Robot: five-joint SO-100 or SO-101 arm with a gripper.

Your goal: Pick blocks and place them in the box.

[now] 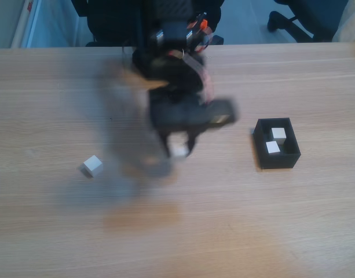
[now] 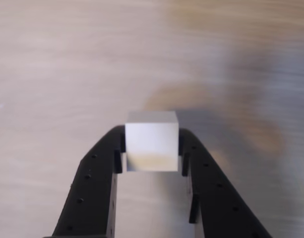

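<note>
White block (image 2: 152, 141) sits clamped between the black jaws above the wooden table (image 2: 52, 74), box (image 1: 277, 159) well apart.

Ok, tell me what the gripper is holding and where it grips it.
The gripper holds a white block, pinched on its two opposite side faces between the fingertips, with the block's front end sticking out past them.

fixed view | box (image 1: 277, 159) right, two blocks (image 1: 278, 135) inside (side by side) | lone block (image 1: 92, 165) left
</note>
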